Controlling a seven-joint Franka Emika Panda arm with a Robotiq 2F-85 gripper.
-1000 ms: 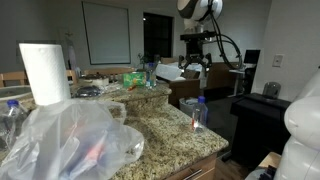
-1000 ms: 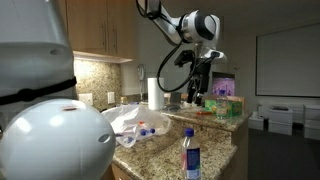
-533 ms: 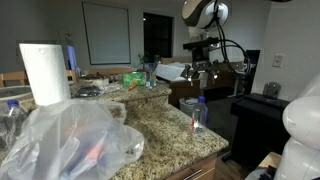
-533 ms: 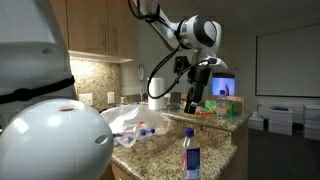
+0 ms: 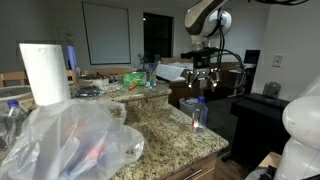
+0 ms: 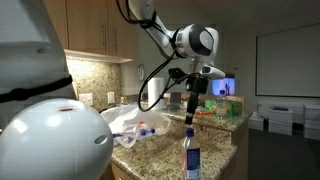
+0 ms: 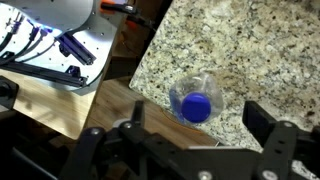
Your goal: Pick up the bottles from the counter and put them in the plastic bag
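A clear bottle with a blue cap [image 5: 198, 113] stands upright near the corner of the speckled granite counter [image 5: 160, 128]; it also shows in an exterior view [image 6: 190, 153]. My gripper [image 5: 204, 88] hangs open a little above it, also seen in an exterior view [image 6: 191, 112]. In the wrist view the blue cap [image 7: 197, 105] sits between my spread fingers [image 7: 197, 128], not touched. The crinkled plastic bag [image 5: 75, 140] lies on the counter, with small bottles showing through it [image 6: 145, 130].
A tall white paper towel roll [image 5: 45, 72] stands behind the bag. Green items and clutter [image 5: 135, 76] sit on the far counter. The counter edge drops off to a wooden floor and dark equipment [image 7: 60, 55]. A white rounded robot body [image 6: 50, 135] fills the near left.
My arm has swung toward the counter corner and come down, so the gripper now hangs right over the standing bottle. The bottle and bag have not moved.
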